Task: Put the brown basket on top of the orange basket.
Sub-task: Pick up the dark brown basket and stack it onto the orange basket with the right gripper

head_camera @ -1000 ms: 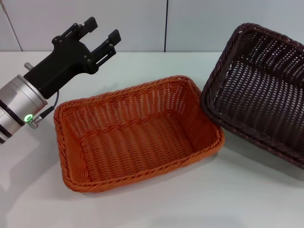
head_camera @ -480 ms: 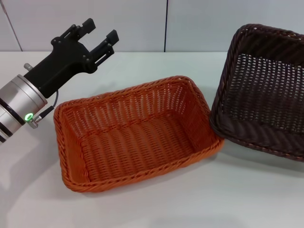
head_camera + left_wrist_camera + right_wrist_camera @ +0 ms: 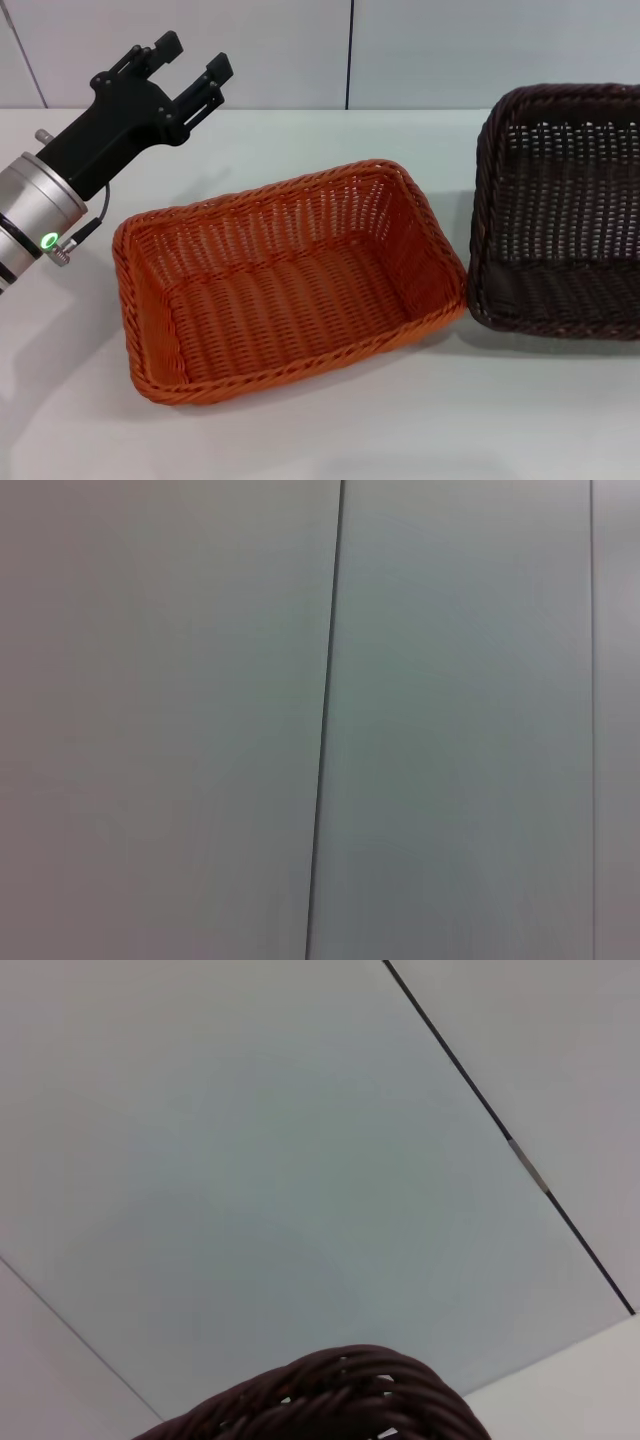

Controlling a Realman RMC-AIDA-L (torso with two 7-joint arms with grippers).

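The orange basket sits open side up on the white table, in the middle of the head view. The brown basket is just to its right, tipped up on edge with its opening facing me, and runs off the frame's right side. Its lower rim is close to the orange basket's right corner. Its braided rim also shows close up in the right wrist view. My right gripper is out of view. My left gripper is open and empty, raised above the table behind the orange basket's left end.
A pale wall with a dark vertical seam stands behind the table. The left wrist view shows only this wall. Bare table lies in front of both baskets.
The brown basket has moved right, away from the orange basket's rim, and has tipped more upright. My left gripper has shifted slightly up and to the left.
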